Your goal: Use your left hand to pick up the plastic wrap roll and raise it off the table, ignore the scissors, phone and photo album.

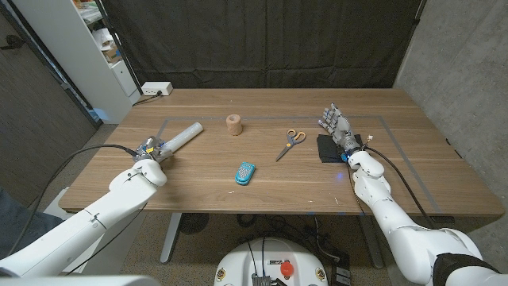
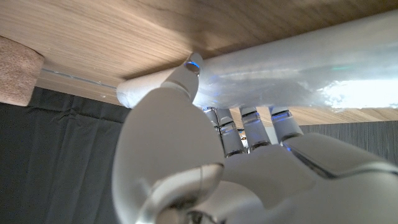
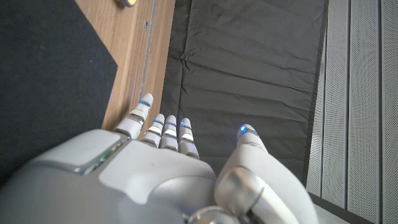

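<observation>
Left hand (image 1: 151,149) around plastic wrap roll (image 1: 184,136)

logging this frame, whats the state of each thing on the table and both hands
wrap roll: lying on the table, left hand at its near end
left hand: fingers on the roll, grip unclear
right hand: open, over the black album
scissors: closed, lying flat
phone: lying flat
</observation>
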Motion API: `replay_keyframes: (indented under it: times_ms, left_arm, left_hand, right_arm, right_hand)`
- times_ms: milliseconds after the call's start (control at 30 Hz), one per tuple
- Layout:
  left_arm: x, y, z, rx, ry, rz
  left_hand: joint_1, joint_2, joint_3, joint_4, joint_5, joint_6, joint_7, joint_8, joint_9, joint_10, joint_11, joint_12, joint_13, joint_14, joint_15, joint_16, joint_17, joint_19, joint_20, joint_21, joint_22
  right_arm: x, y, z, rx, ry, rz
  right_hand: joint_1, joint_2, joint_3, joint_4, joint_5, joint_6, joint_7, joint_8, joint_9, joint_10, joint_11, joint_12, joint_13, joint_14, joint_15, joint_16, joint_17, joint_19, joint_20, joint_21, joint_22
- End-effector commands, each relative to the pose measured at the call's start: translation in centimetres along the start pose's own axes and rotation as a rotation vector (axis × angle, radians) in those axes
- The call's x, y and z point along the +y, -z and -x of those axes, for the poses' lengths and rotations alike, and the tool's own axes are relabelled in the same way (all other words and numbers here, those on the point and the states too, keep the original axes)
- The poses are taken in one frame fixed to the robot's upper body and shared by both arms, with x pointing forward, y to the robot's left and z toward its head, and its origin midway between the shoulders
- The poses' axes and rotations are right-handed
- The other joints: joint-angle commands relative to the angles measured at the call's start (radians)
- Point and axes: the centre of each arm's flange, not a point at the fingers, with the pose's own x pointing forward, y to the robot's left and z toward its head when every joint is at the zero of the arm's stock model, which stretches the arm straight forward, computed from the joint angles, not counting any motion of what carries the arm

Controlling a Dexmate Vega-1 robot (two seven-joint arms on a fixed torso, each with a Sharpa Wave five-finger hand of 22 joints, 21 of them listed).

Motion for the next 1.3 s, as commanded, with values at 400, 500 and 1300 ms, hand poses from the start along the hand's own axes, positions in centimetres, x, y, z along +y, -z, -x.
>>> replay_keyframes:
  times_ms: [400, 500, 1300]
  left_arm:
    - [1.5, -0.4, 0.1, 0.008, -0.022, 0.021]
    - [1.8, -0.6, 0.2, 0.001, -0.021, 0.021]
    - [4.3, -2.3, 2.1, -0.063, -0.061, 0.032]
  left_hand:
    - [0.150, 0.137, 0.032, 0.033, 0.017, 0.004, 0.003, 0.006, 0.011, -0.001, 0.004, 0.010, 0.013, 0.157, -0.137, 0.000, 0.010, 0.497, -0.145, 0.134, 0.023]
    - [0.150, 0.137, 0.033, 0.035, 0.019, 0.004, 0.003, 0.006, 0.013, -0.002, 0.004, 0.010, 0.016, 0.157, -0.135, -0.001, 0.012, 0.496, -0.145, 0.137, 0.024]
    - [0.135, 0.134, 0.029, 0.047, 0.026, -0.001, 0.005, 0.007, 0.025, -0.006, 0.006, 0.011, 0.033, 0.158, -0.120, -0.008, 0.028, 0.482, -0.143, 0.160, 0.025]
  right_arm:
    - [0.9, -1.2, 0.0, -0.026, -0.007, 0.004]
    - [1.0, -1.4, 0.0, -0.029, -0.010, 0.004]
    - [1.4, -2.3, 0.5, -0.056, -0.015, 0.014]
  right_hand:
    - [0.003, 0.007, 0.000, -0.003, -0.002, 0.008, -0.004, 0.006, 0.005, 0.000, 0.003, -0.001, 0.004, 0.007, -0.002, 0.004, 0.004, 0.015, 0.002, -0.004, 0.006]
    - [0.003, 0.008, 0.000, -0.003, -0.002, 0.008, -0.003, 0.006, 0.005, 0.000, 0.003, -0.001, 0.004, 0.008, -0.003, 0.004, 0.004, 0.015, 0.002, -0.005, 0.006]
    - [0.003, 0.009, 0.000, -0.005, -0.002, 0.010, -0.001, 0.007, 0.005, 0.001, 0.003, 0.000, 0.004, 0.010, -0.002, 0.003, 0.005, 0.017, 0.003, -0.008, 0.006]
